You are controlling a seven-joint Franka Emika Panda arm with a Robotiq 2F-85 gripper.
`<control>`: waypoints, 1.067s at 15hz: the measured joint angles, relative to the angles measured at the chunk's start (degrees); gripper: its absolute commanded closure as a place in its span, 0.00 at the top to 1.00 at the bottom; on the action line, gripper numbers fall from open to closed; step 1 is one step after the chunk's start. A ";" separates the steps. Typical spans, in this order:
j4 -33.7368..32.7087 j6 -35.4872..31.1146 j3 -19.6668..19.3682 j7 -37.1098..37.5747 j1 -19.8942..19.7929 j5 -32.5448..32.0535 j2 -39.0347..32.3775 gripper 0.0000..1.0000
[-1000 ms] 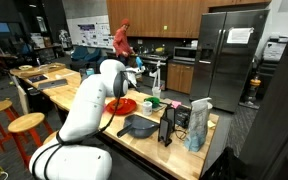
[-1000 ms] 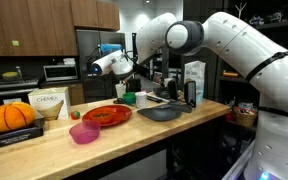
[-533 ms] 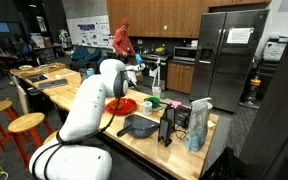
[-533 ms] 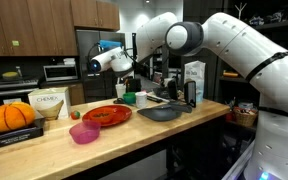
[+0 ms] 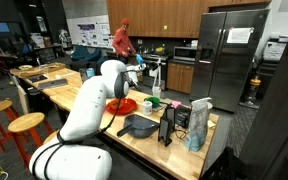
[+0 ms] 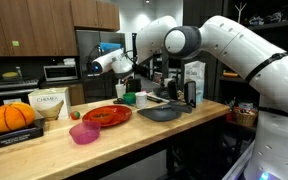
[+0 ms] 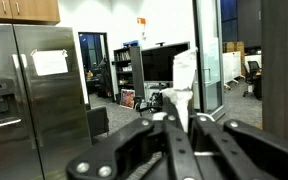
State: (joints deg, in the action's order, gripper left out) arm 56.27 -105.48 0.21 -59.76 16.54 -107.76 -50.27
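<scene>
Hovering over the long wooden table [image 6: 44, 150], our white arm [image 6: 234, 45] reaches out level, well above everything on it. The red plate [image 6: 106, 115] lies on the table, off to the side of the gripper [image 6: 95, 68], which is nearly closed, on a thin white item. We judge this a travelling step. Reaching the plate calls for shifting and lowering the gripper and spreading its jaws.

Exterior, high: behind the robot [image 5: 84, 115], well back, facing along the counter [image 5: 134, 142]; fridge [image 5: 229, 60] at 2 o'clock.
Exterior, low: near, at counter height, facing across it; robot at 3 o'clock.
Wrist: level; gripper [image 7: 181, 118] at 6 o'clock, fridge at 9 o'clock.
Shared: red plate [image 5: 122, 104] and pan [image 5: 139, 126], in both exterior views.
</scene>
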 measured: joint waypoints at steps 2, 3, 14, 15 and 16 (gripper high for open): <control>-0.55 -0.44 -0.43 -0.43 -0.11 0.00 -0.71 0.02; -0.78 -0.67 -0.65 -0.55 -0.14 0.00 -1.04 0.02; -1.77 -2.28 -1.11 -0.62 -0.16 2.59 -3.02 0.02; -1.79 -2.39 -1.11 -0.62 -0.16 3.08 -3.02 0.02; -1.86 -2.45 -1.11 -0.62 -0.16 3.74 -3.02 0.02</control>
State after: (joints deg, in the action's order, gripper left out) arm 54.41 -107.92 -0.91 -60.38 16.39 -104.02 -53.29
